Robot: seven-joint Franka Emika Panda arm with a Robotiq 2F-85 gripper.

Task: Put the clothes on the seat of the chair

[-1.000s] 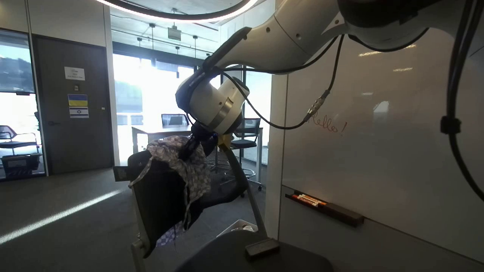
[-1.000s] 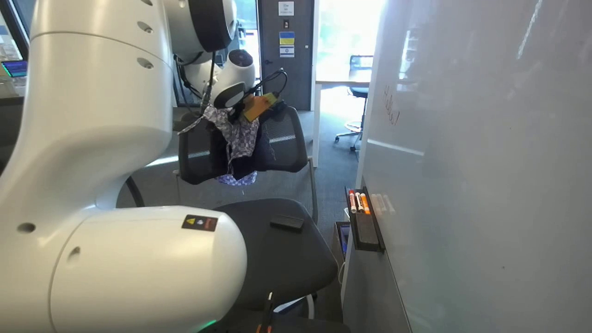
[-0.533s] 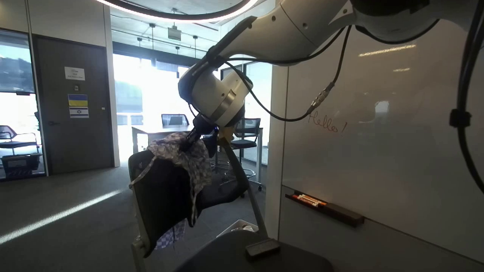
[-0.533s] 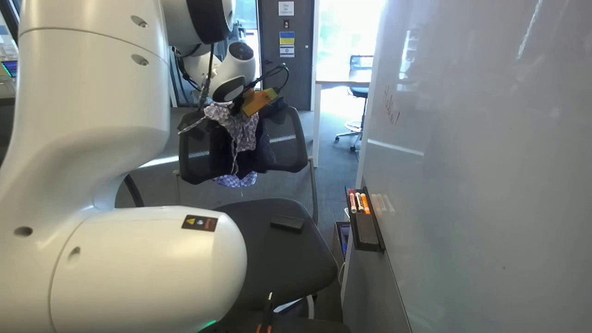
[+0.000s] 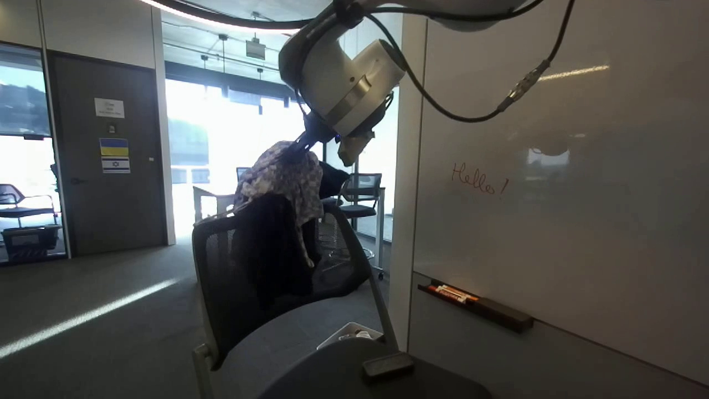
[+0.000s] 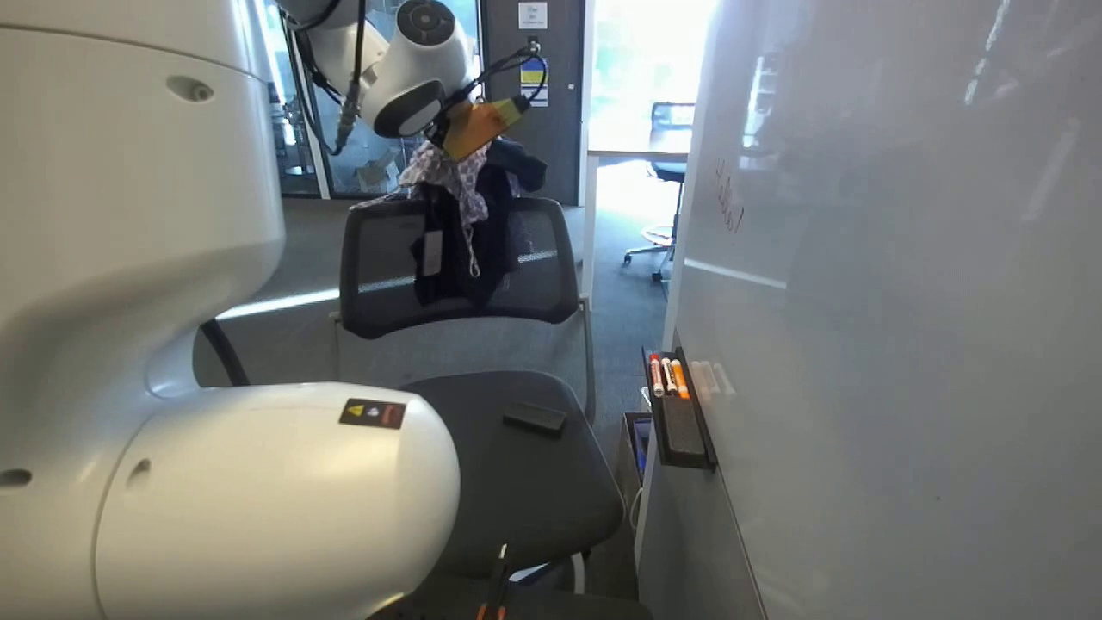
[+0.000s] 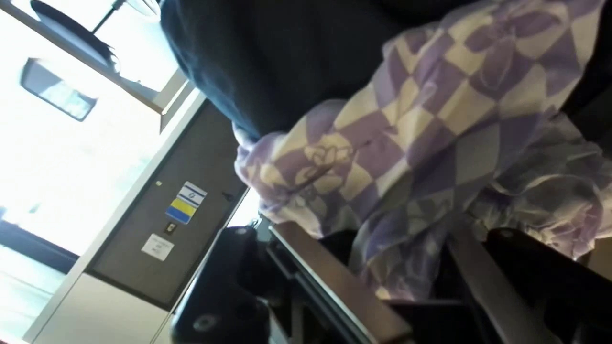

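The clothes are a purple-and-white checkered cloth point(image 5: 279, 180) and a dark cloth point(image 5: 271, 249) bundled together. They hang over the top of the chair's mesh backrest point(image 6: 379, 250) in both exterior views. My gripper point(image 5: 296, 149) is above the backrest, with its fingers on the upper part of the checkered cloth. In the wrist view the checkered cloth point(image 7: 430, 114) is bunched between the two fingers point(image 7: 334, 282), and the dark cloth point(image 7: 287, 62) lies beyond it. The chair seat point(image 6: 525, 491) is below and in front of the backrest. The fingertips are hidden in an exterior view behind an orange mount point(image 6: 478, 129).
A dark eraser point(image 6: 534, 418) lies on the seat. A whiteboard point(image 6: 887, 258) stands beside the chair, with a ledge holding markers point(image 6: 669, 376) and another eraser point(image 6: 683, 430). A white bin point(image 5: 350, 332) is on the floor behind the seat.
My gripper has risen and carried the clothes up with it. The checkered part that hung below the backrest no longer shows there. More of the mesh backrest and the dark cloth is visible.
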